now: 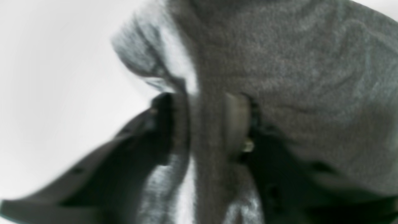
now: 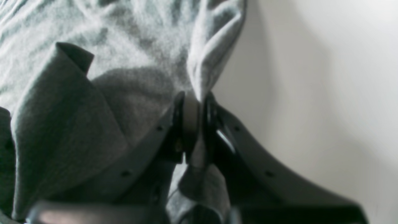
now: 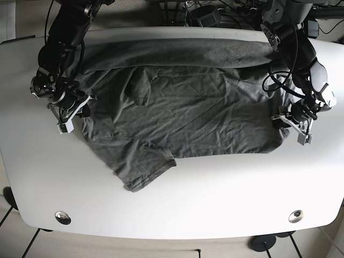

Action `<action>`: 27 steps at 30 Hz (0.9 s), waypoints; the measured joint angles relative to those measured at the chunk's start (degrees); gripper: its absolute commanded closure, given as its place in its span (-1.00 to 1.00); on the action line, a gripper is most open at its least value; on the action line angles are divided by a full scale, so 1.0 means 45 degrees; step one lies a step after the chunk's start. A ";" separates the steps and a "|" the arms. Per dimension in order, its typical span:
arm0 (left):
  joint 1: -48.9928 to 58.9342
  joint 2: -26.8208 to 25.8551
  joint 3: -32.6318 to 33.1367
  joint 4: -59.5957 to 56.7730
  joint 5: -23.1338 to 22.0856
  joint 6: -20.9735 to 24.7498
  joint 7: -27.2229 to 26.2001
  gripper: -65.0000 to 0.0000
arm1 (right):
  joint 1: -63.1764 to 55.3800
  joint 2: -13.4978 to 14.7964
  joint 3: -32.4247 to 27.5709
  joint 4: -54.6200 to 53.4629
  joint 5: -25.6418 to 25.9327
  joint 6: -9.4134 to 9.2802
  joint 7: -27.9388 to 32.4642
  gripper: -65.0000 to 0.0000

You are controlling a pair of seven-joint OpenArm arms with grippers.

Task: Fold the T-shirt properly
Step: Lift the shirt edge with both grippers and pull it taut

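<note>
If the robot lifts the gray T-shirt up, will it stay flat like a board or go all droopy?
Probably droopy. The T-shirt already lies wrinkled and bunched on the table, so it looks soft, not stiff. Where the right gripper pinches it and the left gripper is closing on it, the cloth folds and sags around them. It likely weighs little, and one sleeve would probably dangle.
</note>
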 measured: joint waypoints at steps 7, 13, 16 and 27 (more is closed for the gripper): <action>0.0209 -0.0087 0.0029 0.0335 0.0126 -0.0617 -0.0165 1.00 | -0.0063 -0.0010 0.0000 0.0141 0.0000 0.0005 0.0019 0.93; 0.1229 0.0141 -0.0005 0.4478 0.0335 -0.0806 0.1962 1.00 | -0.0952 -0.0044 -0.0107 0.2749 0.0102 0.0049 -0.0107 0.94; 0.1010 0.0398 0.0500 0.5945 0.0296 -0.0811 0.2861 1.00 | -0.0583 0.0000 -0.0112 0.3269 0.0083 0.0049 -0.0481 0.94; -0.4537 0.0058 0.3249 0.5323 0.0335 -0.0578 0.3016 1.00 | 0.4901 0.1904 -0.1248 0.2458 -0.0039 0.0097 -0.1787 0.94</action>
